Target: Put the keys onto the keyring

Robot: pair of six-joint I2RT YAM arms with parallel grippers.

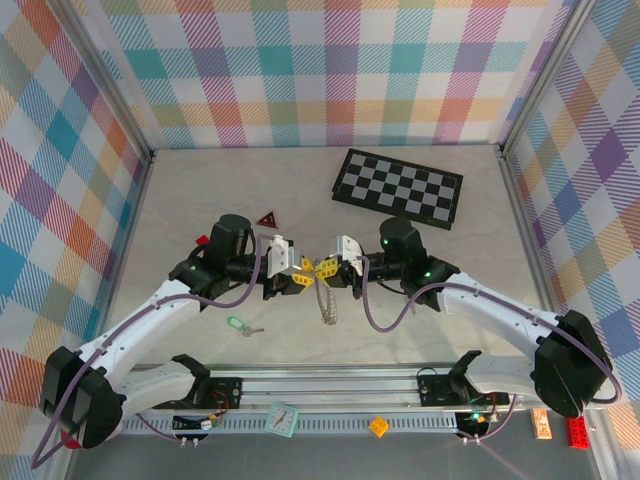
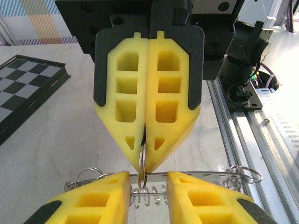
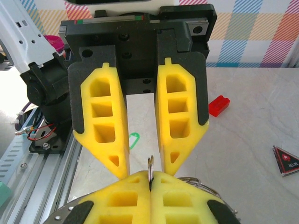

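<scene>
**Top view.** My left gripper (image 1: 303, 282) and right gripper (image 1: 335, 270) meet tip to tip above the table (image 1: 450, 260). The keyring (image 1: 327, 302) hangs just below them, trailing toward my bases. The green key (image 1: 238, 324) lies flat on the left arm's side, well apart from the keyring and nearer the left gripper.

**Left wrist.** My fingers (image 2: 93, 200) stand apart, with a wire (image 2: 196, 175) crossing the gap. Opposite, the right gripper (image 2: 144, 161) is pinched together on a thin upright ring, probably the keyring's loop, though it is seen only edge-on.

**Right wrist.** My fingers (image 3: 126, 196) are clamped on that ring (image 3: 150, 164). Its edge points into the left gripper's (image 3: 146, 171) gap. I judge the free left gripper should take hold of the keyring, and the right then let go.
</scene>
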